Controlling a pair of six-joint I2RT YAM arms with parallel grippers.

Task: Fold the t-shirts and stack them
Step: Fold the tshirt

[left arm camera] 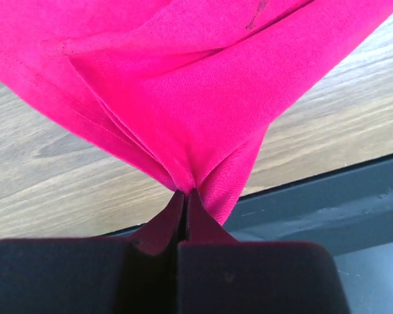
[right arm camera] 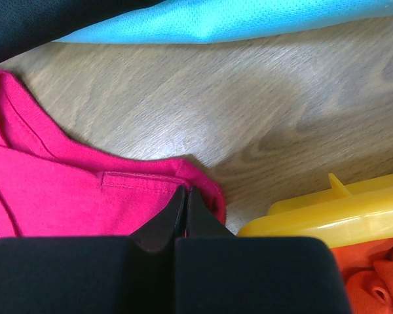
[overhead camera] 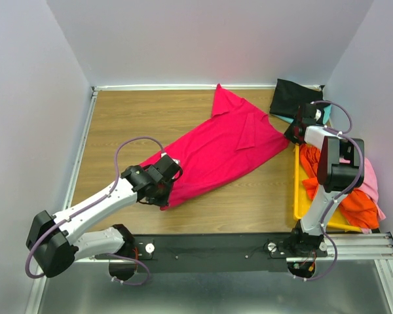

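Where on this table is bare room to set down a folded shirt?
Free: the far-left tabletop between the left wall and the crimson t-shirt; the near strip between that shirt and the black rail. Crowded: the right edge, with yellow bin and black t-shirt.

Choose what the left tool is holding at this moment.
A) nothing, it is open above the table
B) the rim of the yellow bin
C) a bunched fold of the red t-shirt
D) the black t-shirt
C: in the left wrist view the left tool is shut, and the red t-shirt fans out in gathered folds from between its fingertips.
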